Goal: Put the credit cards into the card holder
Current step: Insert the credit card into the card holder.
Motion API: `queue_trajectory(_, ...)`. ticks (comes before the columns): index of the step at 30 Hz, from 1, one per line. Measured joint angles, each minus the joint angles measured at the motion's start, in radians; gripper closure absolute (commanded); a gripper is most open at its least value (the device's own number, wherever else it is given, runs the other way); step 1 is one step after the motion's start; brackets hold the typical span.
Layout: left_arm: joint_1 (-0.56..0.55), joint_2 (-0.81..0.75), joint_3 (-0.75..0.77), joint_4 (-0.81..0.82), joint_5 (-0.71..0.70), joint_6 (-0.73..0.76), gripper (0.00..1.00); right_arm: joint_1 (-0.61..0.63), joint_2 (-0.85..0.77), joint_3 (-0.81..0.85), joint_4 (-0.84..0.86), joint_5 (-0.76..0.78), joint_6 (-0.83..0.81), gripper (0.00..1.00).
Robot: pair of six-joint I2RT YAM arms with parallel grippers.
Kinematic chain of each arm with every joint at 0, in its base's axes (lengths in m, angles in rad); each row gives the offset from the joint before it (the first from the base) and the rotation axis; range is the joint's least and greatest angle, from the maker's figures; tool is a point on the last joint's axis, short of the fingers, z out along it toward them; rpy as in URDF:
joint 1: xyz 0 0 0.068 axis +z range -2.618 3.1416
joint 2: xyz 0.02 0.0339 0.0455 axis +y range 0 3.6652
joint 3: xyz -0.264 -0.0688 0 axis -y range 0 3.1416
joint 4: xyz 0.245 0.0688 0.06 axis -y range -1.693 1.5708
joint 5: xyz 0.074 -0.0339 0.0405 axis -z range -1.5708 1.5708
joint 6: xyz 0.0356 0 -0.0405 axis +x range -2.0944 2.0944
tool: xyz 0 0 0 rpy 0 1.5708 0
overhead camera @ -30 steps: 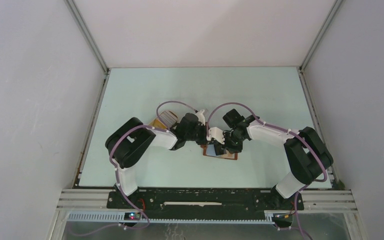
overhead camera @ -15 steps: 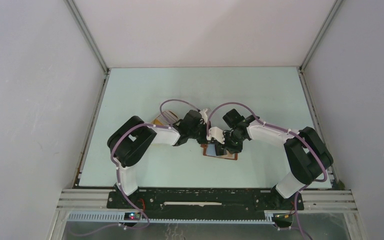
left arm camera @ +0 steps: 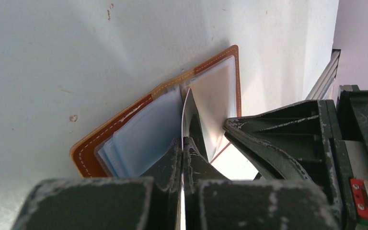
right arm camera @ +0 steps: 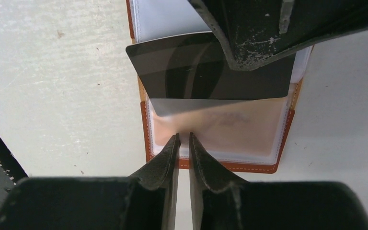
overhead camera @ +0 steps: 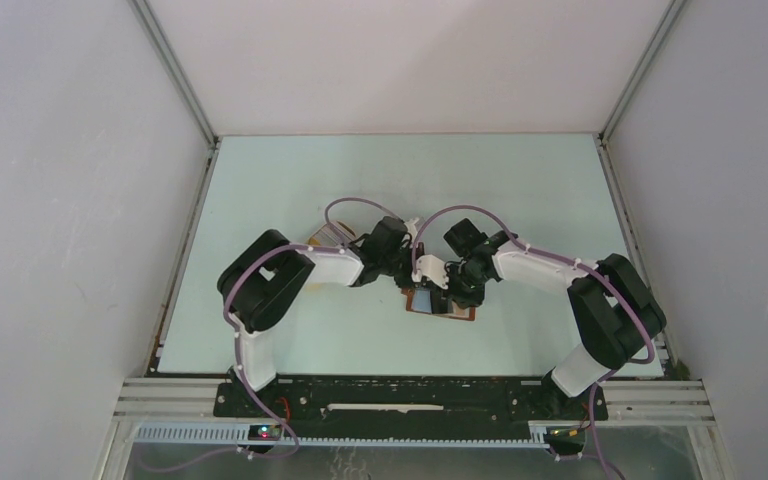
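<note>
Nearest the arm bases, the card holder (right arm camera: 230, 134) lies open and flat on the pale table (overhead camera: 520, 190), just in front of where the two wrists meet. From above it shows only as a reddish-brown sliver with a bit of blue, the rest covered by the grippers. The right gripper (right arm camera: 183, 137) hangs over the holder's near half, its fingers drawn close with a narrow slit of light between them. Nothing can be seen in that slit, but the tips come down on the clear pocket, and whether they nip the film cannot be told. Through that pocket the leather looks blurred and peach-coloured. Just beyond, a dark card (right arm camera: 172, 72) stands across the holder with its lower edge slipped under the mouth of the pocket, and its upper right part is hidden behind the other arm's finger. The left gripper (left arm camera: 183, 140) is pressed together on this card, which appears in the left wrist view as a thin pale edge with a narrow strip of its dark face between the pads. In that view a fan of bluish sleeves (left arm camera: 143, 139) sits on one side of the card, and the right arm's dark body cuts off the holder's lower right corner. Farthest back, a tan tray (overhead camera: 318, 241) peeks from behind the left forearm, and its contents are too small to make out.
</note>
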Motion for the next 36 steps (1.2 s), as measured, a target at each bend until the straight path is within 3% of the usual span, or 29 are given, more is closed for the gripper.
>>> queue_trajectory(36,0.014,0.112,0.202,-0.237,0.108,0.046,0.97,0.021,0.000,0.000,-0.002,0.024,0.010,0.78)
